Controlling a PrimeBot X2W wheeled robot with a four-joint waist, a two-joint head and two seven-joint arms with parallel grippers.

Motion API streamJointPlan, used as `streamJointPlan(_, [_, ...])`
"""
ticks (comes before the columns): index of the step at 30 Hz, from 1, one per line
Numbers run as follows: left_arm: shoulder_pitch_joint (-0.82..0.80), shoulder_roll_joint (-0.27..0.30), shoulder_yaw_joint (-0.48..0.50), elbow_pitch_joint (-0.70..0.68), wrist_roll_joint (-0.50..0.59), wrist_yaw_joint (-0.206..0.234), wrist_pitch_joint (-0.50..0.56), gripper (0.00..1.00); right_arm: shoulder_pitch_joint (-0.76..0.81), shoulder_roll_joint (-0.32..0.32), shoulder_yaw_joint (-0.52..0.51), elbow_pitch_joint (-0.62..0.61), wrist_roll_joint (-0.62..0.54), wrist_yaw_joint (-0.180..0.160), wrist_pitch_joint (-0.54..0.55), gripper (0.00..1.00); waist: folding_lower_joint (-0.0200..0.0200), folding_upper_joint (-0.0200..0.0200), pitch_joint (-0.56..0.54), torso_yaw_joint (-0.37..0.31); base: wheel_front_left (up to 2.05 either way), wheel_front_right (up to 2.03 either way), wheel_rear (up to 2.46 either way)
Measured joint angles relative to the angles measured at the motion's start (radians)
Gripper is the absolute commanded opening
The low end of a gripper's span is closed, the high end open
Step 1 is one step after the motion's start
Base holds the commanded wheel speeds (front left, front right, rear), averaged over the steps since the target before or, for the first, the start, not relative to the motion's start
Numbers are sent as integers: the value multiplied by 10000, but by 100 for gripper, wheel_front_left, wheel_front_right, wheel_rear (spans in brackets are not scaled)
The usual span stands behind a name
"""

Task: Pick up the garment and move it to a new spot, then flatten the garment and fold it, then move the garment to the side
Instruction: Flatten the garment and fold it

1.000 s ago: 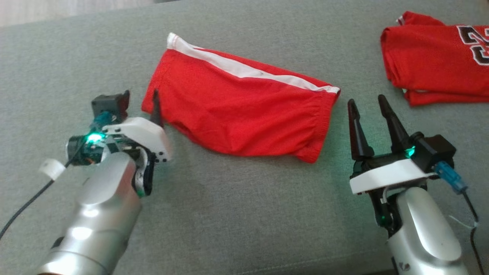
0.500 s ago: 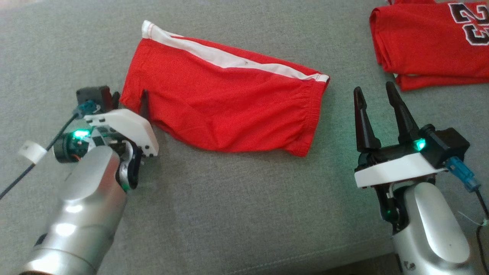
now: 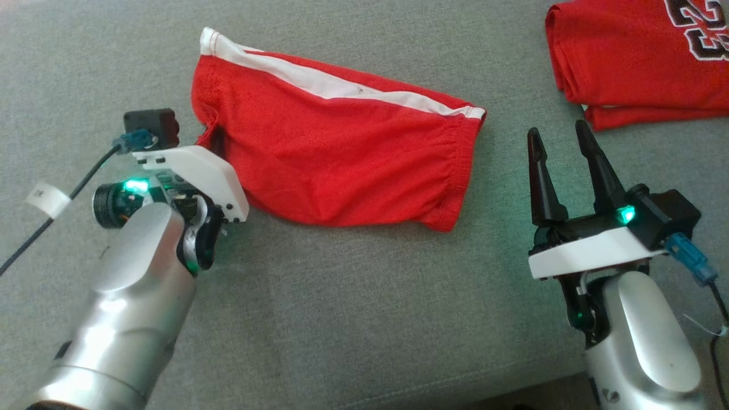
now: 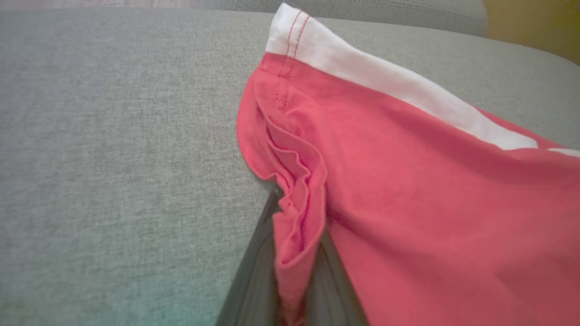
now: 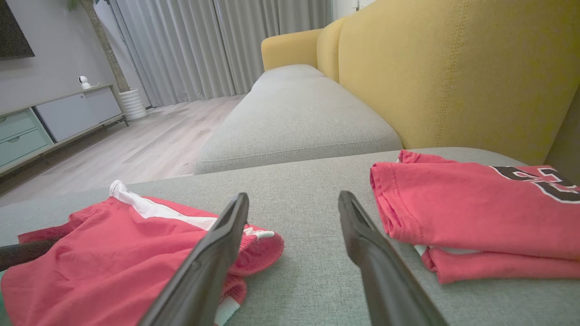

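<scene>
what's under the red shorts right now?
Grey sofa cushion shows all round the red shorts, which lie on it; whatever is beneath the cloth is covered. The left pincer is shut on their bunched hem.

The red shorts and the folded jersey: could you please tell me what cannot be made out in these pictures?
- The left gripper tips: the bunched hem of the red shorts covers them in the left wrist and head views.
- The jersey number: cut off by the head view's top and right edges.
- The shorts' underside: it faces the cushion.
</scene>
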Motion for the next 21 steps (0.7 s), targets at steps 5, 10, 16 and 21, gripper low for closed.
streamJointPlan(5, [231, -8, 8, -332, -4, 94, -211, 0, 4, 4, -102, 52, 0, 0, -12, 100, 0, 0, -141, 119, 0, 0, 0])
streamJointPlan(10, [886, 33, 75, -1034, -205, 251, -640, 0, 118, 6, -364, 88, -163, -2, -10, 100, 0, 0, -489, 411, 0, 0, 0])
streamJointPlan(16, [2418, 127, 318, -2339, -456, 685, -1124, 0, 670, 12, -754, 109, -297, -2, 157, 100, -1, 0, -1044, 947, 0, 0, 0])
streamJointPlan(21, [3979, 242, 359, -3396, -616, 1170, -1409, 0, 1018, 25, -997, -17, -355, -2, 529, 100, -2, 0, -1496, 1442, 0, 0, 0])
